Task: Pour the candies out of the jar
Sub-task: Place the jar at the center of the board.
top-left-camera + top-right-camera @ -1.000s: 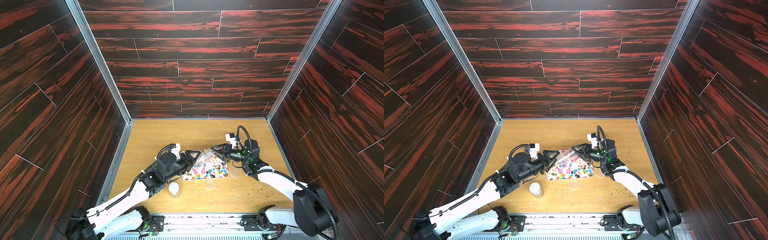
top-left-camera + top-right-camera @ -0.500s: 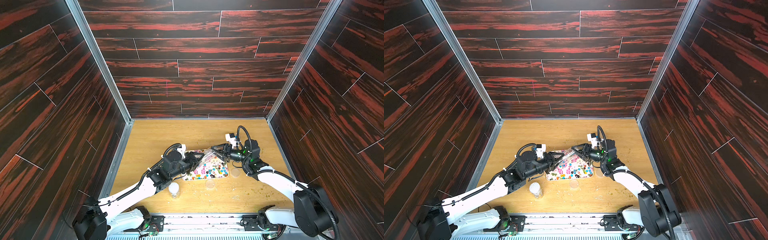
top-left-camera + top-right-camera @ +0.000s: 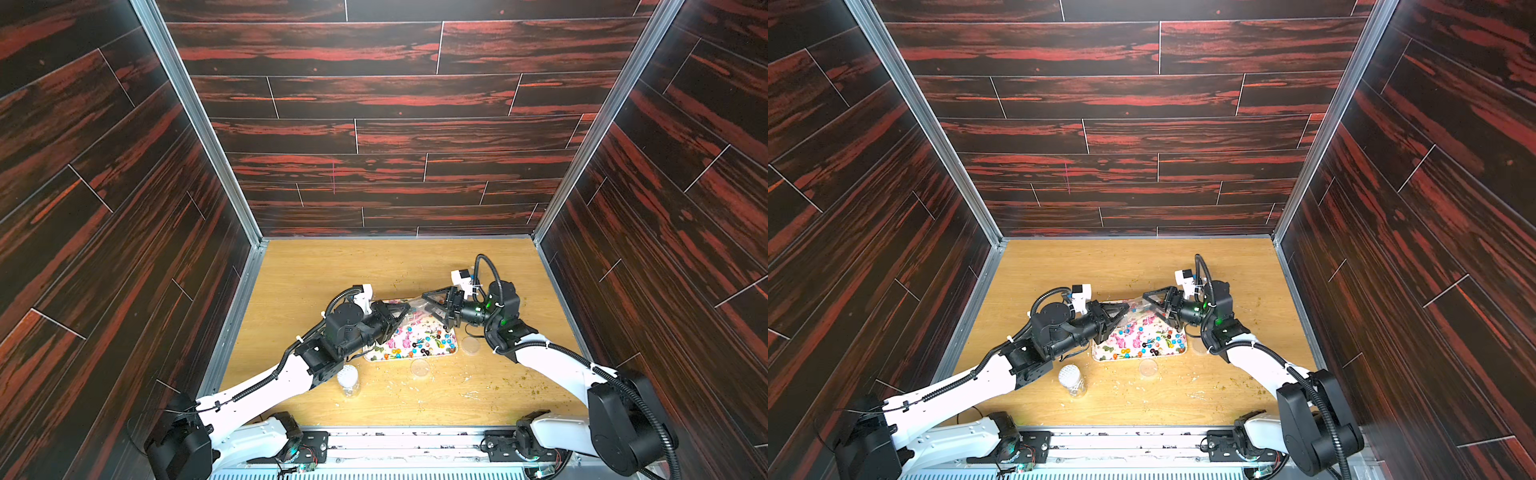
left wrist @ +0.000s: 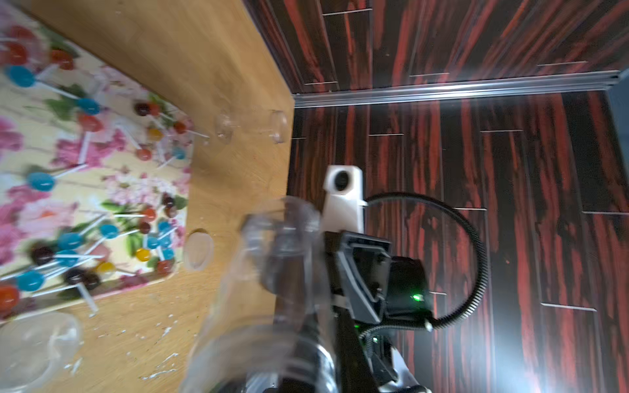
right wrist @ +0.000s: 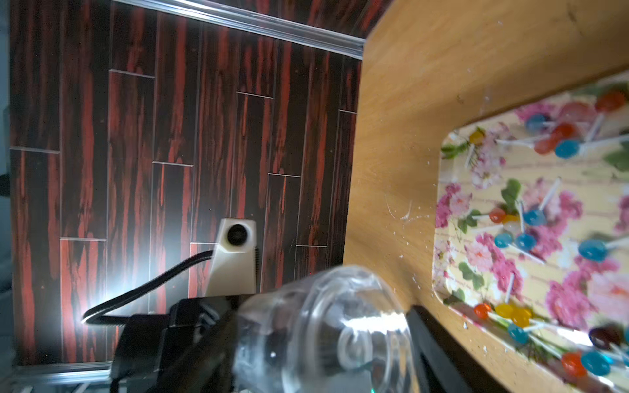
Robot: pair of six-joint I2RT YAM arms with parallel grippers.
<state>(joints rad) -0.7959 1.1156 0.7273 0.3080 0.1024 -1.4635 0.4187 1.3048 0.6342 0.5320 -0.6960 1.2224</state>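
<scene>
Top views, near to far. Near left on the worktop [image 3: 374, 270] stands a small clear pot [image 3: 348, 379], upright, with a whitish top. Greenish crumbs [image 3: 536, 390] are scattered near right. Two clear lids [image 3: 419, 368] lie flat on the worktop. One is just on the near side of the flowered tray [image 3: 415, 358], the other off its right end.

The tray sits mid-worktop. The candies [image 3: 424, 344] lie loose in it, mostly in the near and right parts. They are blue, orange, red and dark balls, and the wrist views show each on a thin white stick.

Over the tray's far edge the jar [image 3: 415, 309], clear, lies on its side in the air between both arms. The left hand [image 3: 401, 318] reaches in from the left, pressed together on the jar's left end. The right hand [image 3: 432, 309] reaches in from the right, fingers spread either side of the jar's base. Can't tell whether they touch the jar.
</scene>
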